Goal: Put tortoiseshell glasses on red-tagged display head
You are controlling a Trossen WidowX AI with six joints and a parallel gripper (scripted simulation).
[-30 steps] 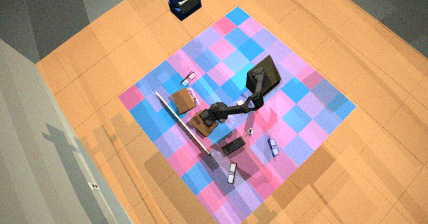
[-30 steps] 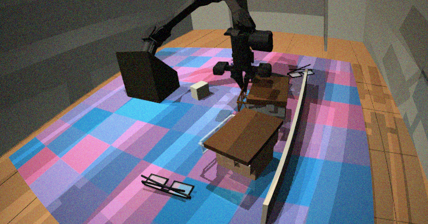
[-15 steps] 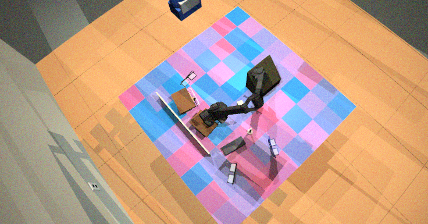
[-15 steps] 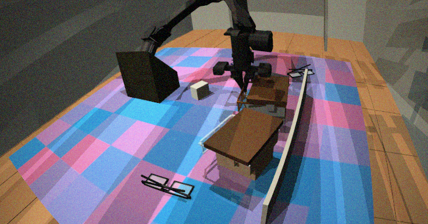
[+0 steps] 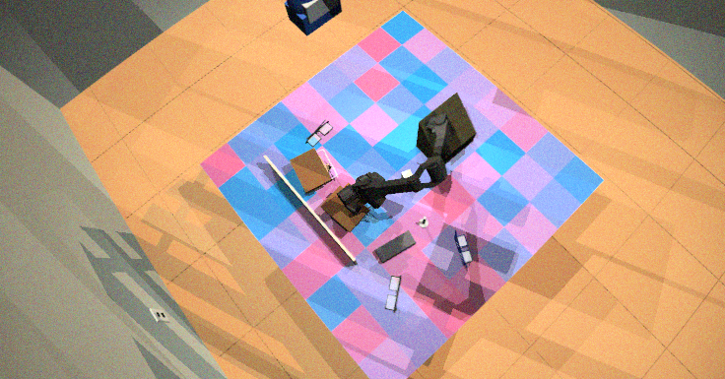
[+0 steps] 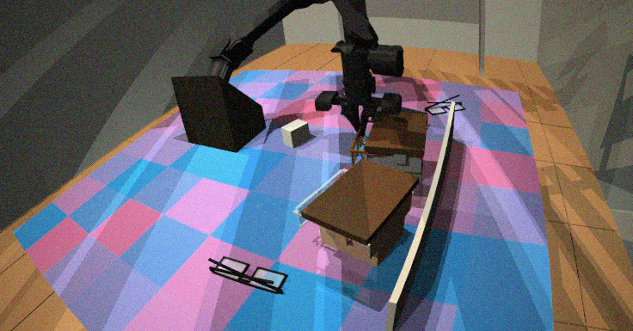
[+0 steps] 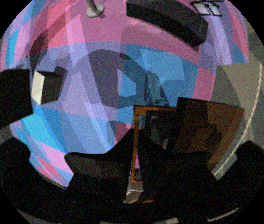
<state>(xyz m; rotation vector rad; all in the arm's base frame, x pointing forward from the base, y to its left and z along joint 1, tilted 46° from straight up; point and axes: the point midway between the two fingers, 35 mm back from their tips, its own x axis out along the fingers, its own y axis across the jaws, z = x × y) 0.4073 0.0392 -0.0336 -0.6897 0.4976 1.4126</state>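
Note:
My gripper [image 6: 360, 131] [image 5: 351, 203] [image 7: 134, 131] is shut on the tortoiseshell glasses [image 6: 356, 149] [image 7: 141, 137], a thin brown frame hanging just below the fingers. It holds them at the near edge of the farther brown-topped display head [image 6: 398, 134] [image 5: 343, 216] [image 7: 205, 132], a little above the mat. The second brown-topped head [image 6: 363, 200] [image 5: 309, 169] stands apart, closer in the exterior view. I cannot see a red tag on either head. The glasses are hidden under the arm in the overhead view.
A long cream bar [image 5: 308, 210] [image 6: 425, 214] runs beside both heads. Other glasses [image 6: 248, 276] [image 5: 319, 132] [image 5: 392, 295] [image 5: 460, 246] lie on the checked mat [image 5: 547, 173]. There is also a white cube [image 6: 295, 132], a dark flat slab [image 5: 395, 246], and the arm's dark base [image 6: 217, 112] [image 5: 445, 128].

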